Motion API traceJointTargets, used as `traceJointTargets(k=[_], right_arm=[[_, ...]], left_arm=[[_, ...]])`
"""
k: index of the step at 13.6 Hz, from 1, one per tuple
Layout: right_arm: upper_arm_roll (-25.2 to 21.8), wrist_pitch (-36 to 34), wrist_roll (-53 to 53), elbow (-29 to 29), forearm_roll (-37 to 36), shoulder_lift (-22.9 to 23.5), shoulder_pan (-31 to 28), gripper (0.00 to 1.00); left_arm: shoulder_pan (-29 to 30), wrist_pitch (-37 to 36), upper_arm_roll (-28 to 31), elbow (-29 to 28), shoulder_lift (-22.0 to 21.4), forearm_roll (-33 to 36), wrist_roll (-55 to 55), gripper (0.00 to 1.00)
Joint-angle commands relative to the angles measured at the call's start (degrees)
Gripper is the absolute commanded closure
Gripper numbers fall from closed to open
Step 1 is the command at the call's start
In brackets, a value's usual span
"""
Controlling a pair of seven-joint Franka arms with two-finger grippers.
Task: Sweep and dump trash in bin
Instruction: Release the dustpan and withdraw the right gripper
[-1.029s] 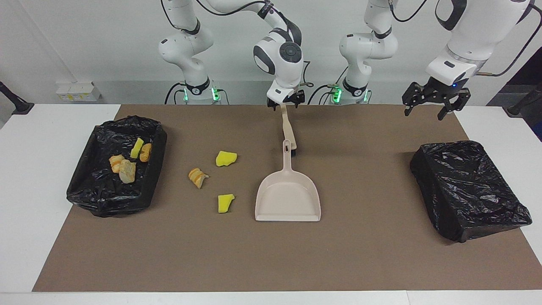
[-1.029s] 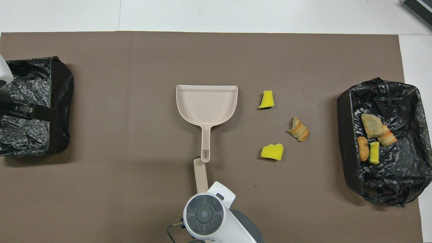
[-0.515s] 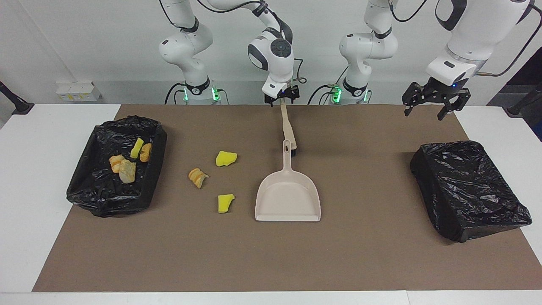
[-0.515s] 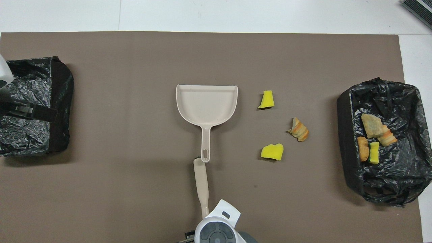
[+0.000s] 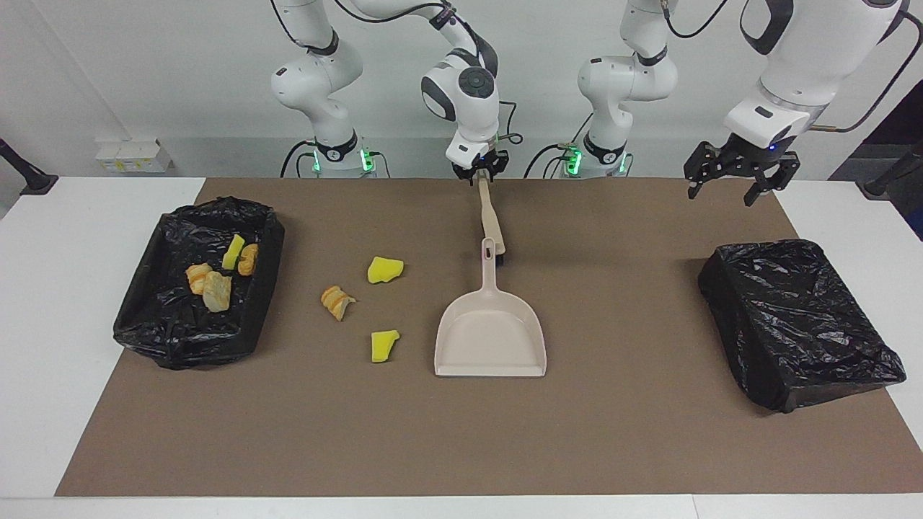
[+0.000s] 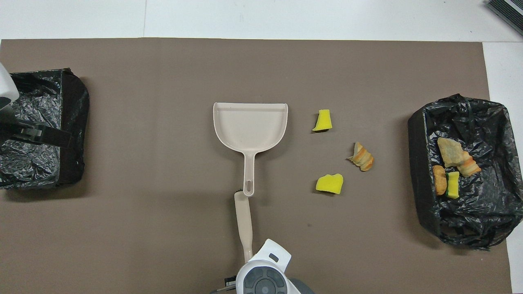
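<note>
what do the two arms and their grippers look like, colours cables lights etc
Both arms are glossy white with dark grey joint bands and black cables looped along them; green lights glow at their bases. The right gripper and left gripper are black linkage hands under white wrists; the left wrist shows a small blue light.

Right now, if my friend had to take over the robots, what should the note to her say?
Right gripper: closing on the tip of the brush handle, near the robots; the brush lies on the mat.
Left gripper: open, waiting in the air over the mat by the covered black bin.
Dustpan: empty, mid-table, its handle touching the brush.
Done: four scraps are in the open bin at the right arm's end.
Left: two yellow sponge chunks and a bread-like piece lie on the mat between dustpan and open bin. Sweep them into the pan, then dump.
</note>
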Motion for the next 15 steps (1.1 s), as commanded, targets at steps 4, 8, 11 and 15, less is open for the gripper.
traceJointTargets(k=[4, 8, 11, 15], right_arm=[[-0.27, -6.13, -2.04, 6.15, 1.24, 0.41, -3.41, 1.00], [-0.27, -17.81, -1.33, 7.48, 1.51, -8.28, -8.25, 1.00], [-0.36, -26.44, -0.63, 8.10, 1.60, -14.08, -11.32, 1.00], [-1.06, -36.29, -6.76, 8.10, 0.29, -20.16, -19.66, 1.00]], left_arm=[[-2.36, 11.77, 0.13, -4.52, 3.38, -2.36, -0.24, 0.00], [-6.23, 17.39, 0.13, -5.48, 7.95, -3.41, -2.43, 0.00], [-7.81, 21.80, 0.13, -8.03, 8.40, -4.91, -3.75, 0.00], [-13.43, 25.23, 0.13, -8.12, 11.29, -5.17, -15.23, 0.00]])
